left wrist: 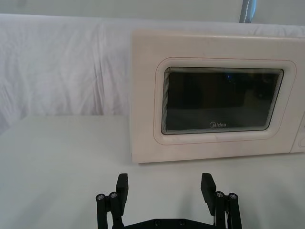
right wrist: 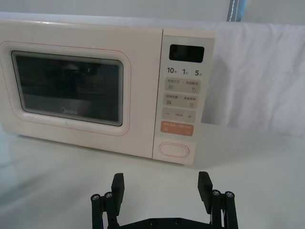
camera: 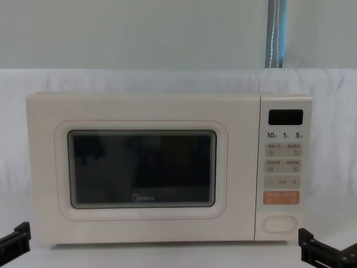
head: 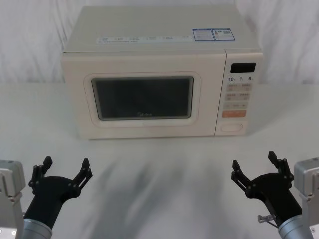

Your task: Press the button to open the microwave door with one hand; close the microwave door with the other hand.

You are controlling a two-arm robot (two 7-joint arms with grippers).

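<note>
White cloth covers the table (head: 159, 174) and hangs as a backdrop behind it; we record the scene view by view. Head view: the microwave (head: 162, 74) sits at the far middle of the table with the microwave door (head: 144, 97) shut flush against its body. The control panel (head: 240, 94) is on the right end, and the button (head: 232, 127) is the lowest key, just under the orange key (head: 234, 113). We see the left gripper (head: 65, 171) low on the left and the right gripper (head: 258, 167) low on the right, both well apart from the microwave, both with prongs spread wide and nothing between them. Left wrist view: the left gripper (left wrist: 166, 187) faces the door (left wrist: 214, 95), fingers (left wrist: 122, 187) parted, holding nothing, bare table between it and the microwave. Right wrist view: the right gripper (right wrist: 162, 185) is spread wide and empty, pointed toward the panel (right wrist: 186, 95); the button (right wrist: 173, 149) lies ahead of it, untouched, below the orange key (right wrist: 177, 129). Chest view: the door (camera: 142, 167) is closed, the button (camera: 280, 224) sits at the panel's bottom, and a dark part of each gripper shows at the lower corners, left (camera: 14, 240) and right (camera: 323, 254).
</note>
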